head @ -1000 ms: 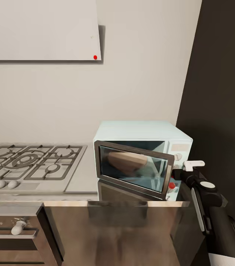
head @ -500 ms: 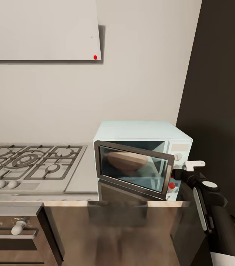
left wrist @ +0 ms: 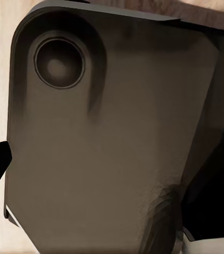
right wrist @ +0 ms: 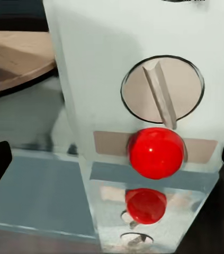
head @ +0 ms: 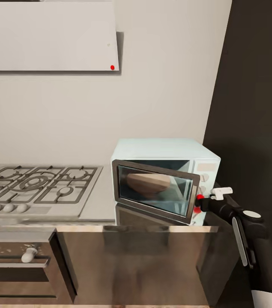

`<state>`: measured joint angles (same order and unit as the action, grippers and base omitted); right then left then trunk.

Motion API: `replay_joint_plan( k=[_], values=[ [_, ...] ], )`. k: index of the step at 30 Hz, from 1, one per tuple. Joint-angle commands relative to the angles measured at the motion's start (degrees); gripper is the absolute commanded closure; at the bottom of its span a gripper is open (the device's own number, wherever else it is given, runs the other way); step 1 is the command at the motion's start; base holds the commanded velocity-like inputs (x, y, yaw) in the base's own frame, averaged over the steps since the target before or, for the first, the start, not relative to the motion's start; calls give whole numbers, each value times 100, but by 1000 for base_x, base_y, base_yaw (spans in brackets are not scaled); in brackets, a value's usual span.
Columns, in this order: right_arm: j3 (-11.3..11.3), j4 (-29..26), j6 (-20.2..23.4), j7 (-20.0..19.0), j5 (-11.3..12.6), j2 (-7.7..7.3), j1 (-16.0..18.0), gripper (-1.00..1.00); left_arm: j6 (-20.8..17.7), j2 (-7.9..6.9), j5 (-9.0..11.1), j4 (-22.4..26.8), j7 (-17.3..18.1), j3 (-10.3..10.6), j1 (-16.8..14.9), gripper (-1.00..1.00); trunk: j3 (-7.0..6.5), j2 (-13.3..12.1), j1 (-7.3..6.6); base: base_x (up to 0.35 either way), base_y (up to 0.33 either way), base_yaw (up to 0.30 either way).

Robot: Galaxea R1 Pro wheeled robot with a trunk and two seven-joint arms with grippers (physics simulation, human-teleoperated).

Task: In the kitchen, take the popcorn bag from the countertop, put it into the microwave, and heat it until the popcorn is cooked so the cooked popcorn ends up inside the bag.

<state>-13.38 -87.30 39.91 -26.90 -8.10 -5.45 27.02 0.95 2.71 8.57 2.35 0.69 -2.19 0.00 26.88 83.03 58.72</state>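
Head view. The whole picture has shifted a little against the earlier head pictures, so my camera has moved, not the kitchen. The microwave (head: 165, 179) stands on the grey countertop (head: 131, 239), just right of the gas hob (head: 37, 188), against the wall beside a dark tall panel (head: 255, 107). Its dark glass door (head: 155, 191) is ajar, as in both earlier pictures. Through the glass a tan rounded mass shows; I take it for the microwave's turntable plate. My right gripper (head: 216, 194) reaches the control panel at the microwave's right end and now sits nearer the red indicator dot (head: 199, 197) than a second ago. Whether its black fingers (head: 221, 191) are parted or closed I cannot tell here. They appear to hold nothing.

Left wrist view. A dark grey moulded surface (left wrist: 106, 137) with a round recess lies close before the camera, probably part of my own body. My left fingers' state cannot be told.

Right wrist view. The panel is near: a pale round knob (right wrist: 162, 89) with a raised bar, the red dot (right wrist: 156, 152) below it, and its reflection in the glossy worktop. Dark tips show at the two edges, so I judge the fingers well parted and empty. The door's inner edge and the tan plate (right wrist: 16, 58) lie to one side.

Judgement: no bag is to be seen in the microwave, and the door is not yet shut. Closing it should come before the heating starts.
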Motion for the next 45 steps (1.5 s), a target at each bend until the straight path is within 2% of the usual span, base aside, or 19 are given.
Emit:
replay_joint_plan(
  k=[1,5,9,11,18,24,31,45],
  values=[
    [0,-5,16,-58,-30,0,5,-100,10,1,39,3,9,-18,0,-100,5,3,0,-6,1,0],
    [50,17,8,-245,15,53,5,-100,10,1,36,3,10,-18,0,-100,5,3,0,-1,0,0],
    [23,33,-25,-1032,19,37,5,-100,10,1,36,3,10,-18,0,-100,5,3,0,0,0,0],
    [-4,43,-58,-1302,19,8,5,-100,18,1,32,3,15,-7,0,-100,5,3,0,0,0,0],
    [-15,75,-57,-1701,-32,-9,5,-100,12,1,37,3,12,-16,0,-100,5,3,0,-97,7,0],
    [-7,73,4,-1702,-77,3,5,-100,10,1,40,3,2,-26,0,-100,5,3,0,-280,178,0],
    [41,72,16,-1678,-51,85,5,-100,10,1,39,3,4,-19,0,-100,5,3,0,-244,234,0],
    [38,73,16,-1564,-60,88,5,-100,10,1,39,3,10,-21,0,-100,5,3,0,-173,278,0]
  ],
)
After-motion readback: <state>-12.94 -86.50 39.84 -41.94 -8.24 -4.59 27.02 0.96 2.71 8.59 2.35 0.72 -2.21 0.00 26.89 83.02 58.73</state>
